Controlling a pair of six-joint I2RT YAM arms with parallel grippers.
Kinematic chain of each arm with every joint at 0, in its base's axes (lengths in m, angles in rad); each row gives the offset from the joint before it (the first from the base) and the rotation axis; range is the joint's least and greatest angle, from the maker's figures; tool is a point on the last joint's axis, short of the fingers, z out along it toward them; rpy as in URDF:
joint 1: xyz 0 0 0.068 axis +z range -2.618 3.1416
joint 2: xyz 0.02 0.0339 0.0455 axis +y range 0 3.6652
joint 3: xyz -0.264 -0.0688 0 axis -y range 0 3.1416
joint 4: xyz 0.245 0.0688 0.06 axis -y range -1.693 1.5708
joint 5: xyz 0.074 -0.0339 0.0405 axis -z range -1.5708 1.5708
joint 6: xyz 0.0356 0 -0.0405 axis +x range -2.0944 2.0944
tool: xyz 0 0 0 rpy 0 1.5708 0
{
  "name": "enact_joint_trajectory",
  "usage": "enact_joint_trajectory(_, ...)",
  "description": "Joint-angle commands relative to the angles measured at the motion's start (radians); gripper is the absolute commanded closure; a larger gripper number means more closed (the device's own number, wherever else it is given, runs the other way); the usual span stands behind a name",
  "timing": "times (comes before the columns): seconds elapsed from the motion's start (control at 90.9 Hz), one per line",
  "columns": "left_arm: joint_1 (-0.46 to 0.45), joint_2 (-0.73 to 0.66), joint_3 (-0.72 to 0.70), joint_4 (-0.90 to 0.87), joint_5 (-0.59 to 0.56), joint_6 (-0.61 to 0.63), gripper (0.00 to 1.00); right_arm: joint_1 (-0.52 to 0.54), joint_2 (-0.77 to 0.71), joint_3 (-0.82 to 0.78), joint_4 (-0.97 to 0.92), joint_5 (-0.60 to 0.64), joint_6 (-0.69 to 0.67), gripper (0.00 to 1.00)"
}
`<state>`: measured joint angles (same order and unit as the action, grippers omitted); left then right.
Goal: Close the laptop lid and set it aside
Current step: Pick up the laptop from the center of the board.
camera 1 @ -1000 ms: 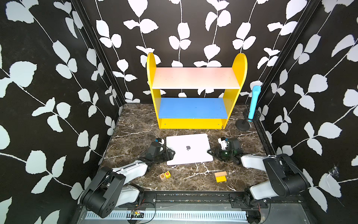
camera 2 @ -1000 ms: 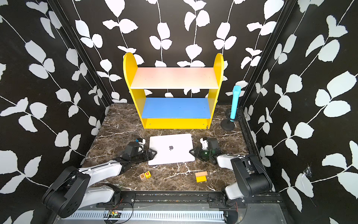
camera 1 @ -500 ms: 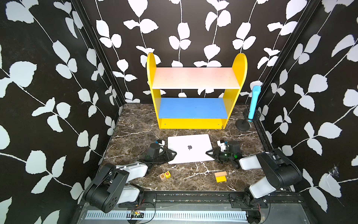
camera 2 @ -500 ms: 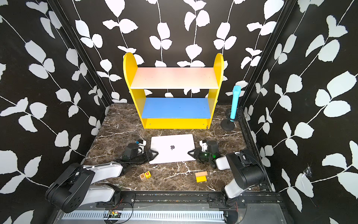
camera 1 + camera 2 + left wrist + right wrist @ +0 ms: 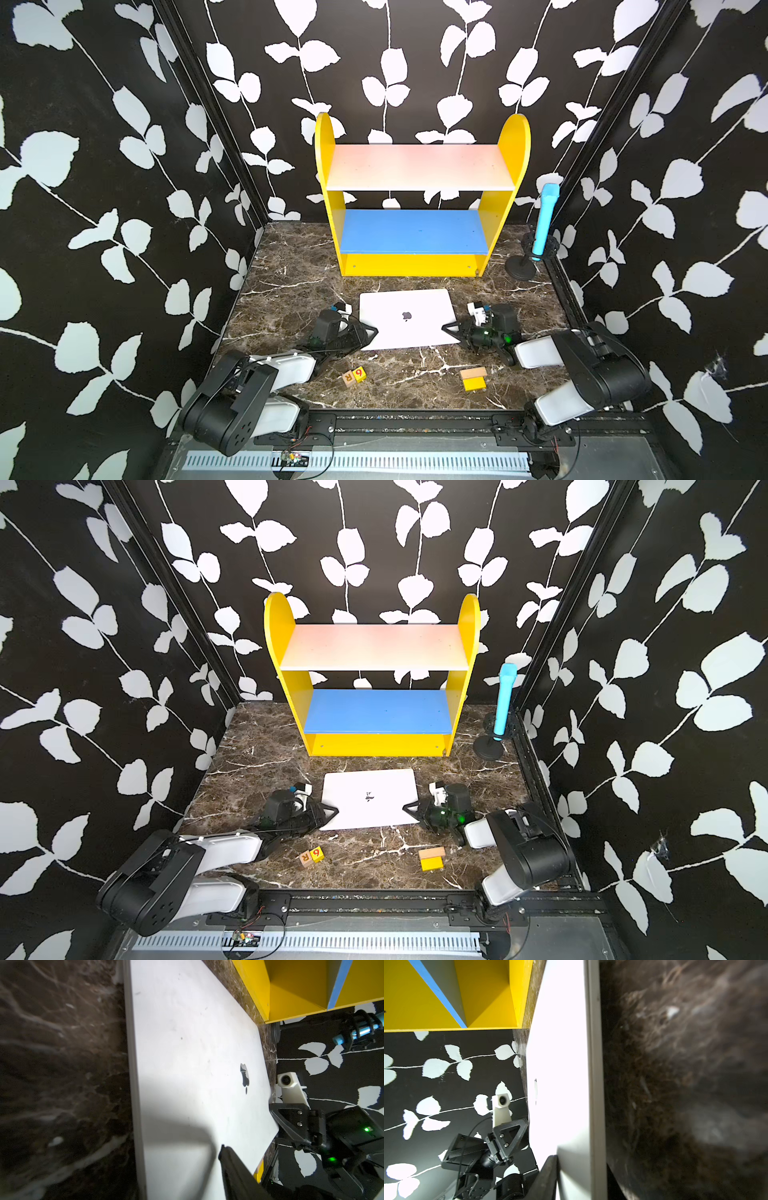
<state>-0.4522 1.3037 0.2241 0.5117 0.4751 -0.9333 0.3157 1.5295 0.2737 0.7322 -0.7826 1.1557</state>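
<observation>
Both top views show the laptop lying flat on the bench. It is in front of the yellow shelf and does not touch it. The lid is down, with the little dark apple mark facing up.

The left hand is low at the laptop's left edge, near the front corner, and its tip touches that edge. The right hand is low at the right edge, also near the front corner, with its tip against the laptop. The laptop sits between the two hands.

The left wrist view shows one black finger over the lid, close to the edge. The other finger is hidden. The right wrist view is much the same: one finger over the lid, the other partly hidden. For both hands the jaws stand partly open, but I cannot tell if they pinch the laptop.

Two small blocks lie near the left arm. A yellow block lies near the right arm. A blue stick stands in the back corner.
</observation>
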Motion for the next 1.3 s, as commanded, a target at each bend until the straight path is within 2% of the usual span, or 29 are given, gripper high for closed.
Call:
enact_joint_trajectory(0.0,-0.029,-0.034,0.017,0.214,0.185,-0.040,0.51,0.036,-0.060,-0.010,-0.015,-0.075,-0.014,0.71)
enact_joint_trajectory(0.264,-0.029,-0.108,0.014,0.233,0.189,-0.084,0.56,0.036,-0.222,-0.006,-0.161,-0.054,-0.031,0.76)
enact_joint_trajectory(0.473,-0.028,-0.249,0.026,0.152,0.161,-0.102,0.61,0.037,-0.359,0.011,-0.236,-0.043,0.002,0.78)
enact_joint_trajectory(0.671,-0.028,-0.378,0.060,0.032,0.142,-0.105,0.71,0.044,-0.491,0.033,-0.337,-0.008,0.004,0.79)
enact_joint_trajectory(0.902,-0.029,-0.468,0.080,0.030,0.141,-0.154,0.75,0.058,-0.586,0.060,-0.390,0.014,0.029,0.79)
enact_joint_trajectory(1.287,-0.030,-0.572,0.127,0.031,0.076,-0.203,0.94,0.083,-0.669,0.146,-0.435,0.046,0.065,0.67)
